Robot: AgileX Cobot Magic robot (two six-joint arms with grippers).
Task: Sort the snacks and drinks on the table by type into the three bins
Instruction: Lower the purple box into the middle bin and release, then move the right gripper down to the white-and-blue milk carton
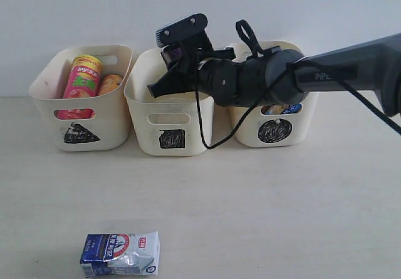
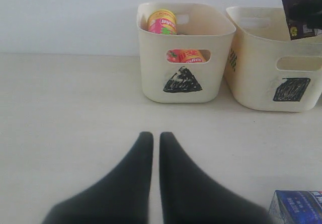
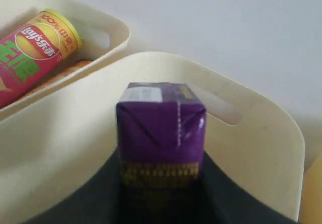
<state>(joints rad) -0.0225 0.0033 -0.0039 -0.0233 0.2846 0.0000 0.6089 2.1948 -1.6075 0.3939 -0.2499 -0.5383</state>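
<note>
My right gripper is shut on a small purple drink carton and holds it above the middle bin, the one marked with a square. In the exterior view that gripper reaches across from the right. The triangle bin holds a pink-red Lay's tube and a yellow-red tube. A blue-and-white milk pouch lies on the table near the front left. My left gripper is shut and empty, well above the table, with the pouch just beside it.
The circle bin stands on the right, partly behind my right arm, with something blue showing through its handle cutout. The three bins stand in a row against the white back wall.
</note>
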